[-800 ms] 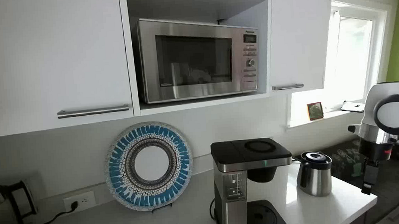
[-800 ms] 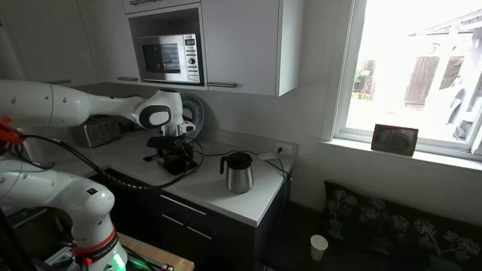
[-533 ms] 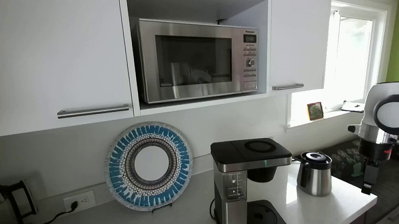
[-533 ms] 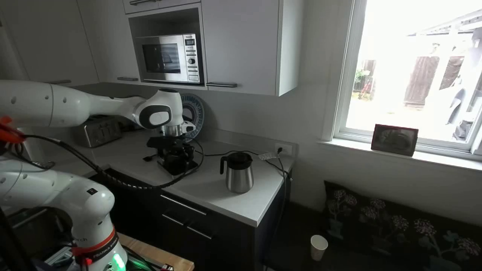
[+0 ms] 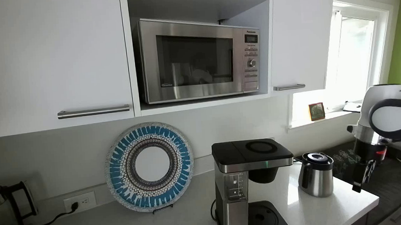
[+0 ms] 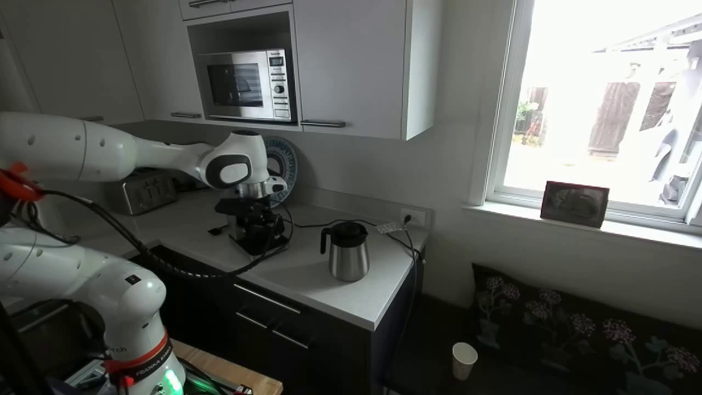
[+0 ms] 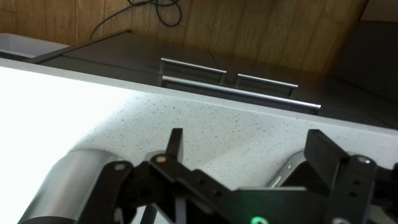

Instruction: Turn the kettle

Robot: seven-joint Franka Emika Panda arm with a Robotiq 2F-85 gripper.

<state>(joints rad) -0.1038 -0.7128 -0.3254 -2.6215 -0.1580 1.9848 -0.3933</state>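
The shiny steel kettle (image 5: 323,181) stands upright on the white counter with its dark lid on. It also shows in an exterior view (image 6: 349,260), with its black handle (image 6: 324,241) towards the coffee machine. In the wrist view the kettle's steel body (image 7: 73,183) is at the lower left, partly covered by the gripper's linkage. My gripper (image 7: 244,140) is open with nothing between its fingers (image 7: 176,142). It hangs above the counter, beside the kettle and apart from it. In an exterior view the gripper is dark against the coffee machine, so its fingertips are hard to make out.
The tall coffee machine (image 5: 233,202) stands close to the kettle; its base (image 7: 289,168) shows under a finger in the wrist view. The counter's front edge (image 7: 199,99) and drawer handles (image 7: 239,91) lie beyond. A cable (image 6: 406,241) runs behind the kettle. Wall cabinets (image 6: 351,66) hang above.
The gripper has moved slightly left towards the kettle in an exterior view, and its fingers have tilted. The arm has shifted a little. The kettle has not moved.
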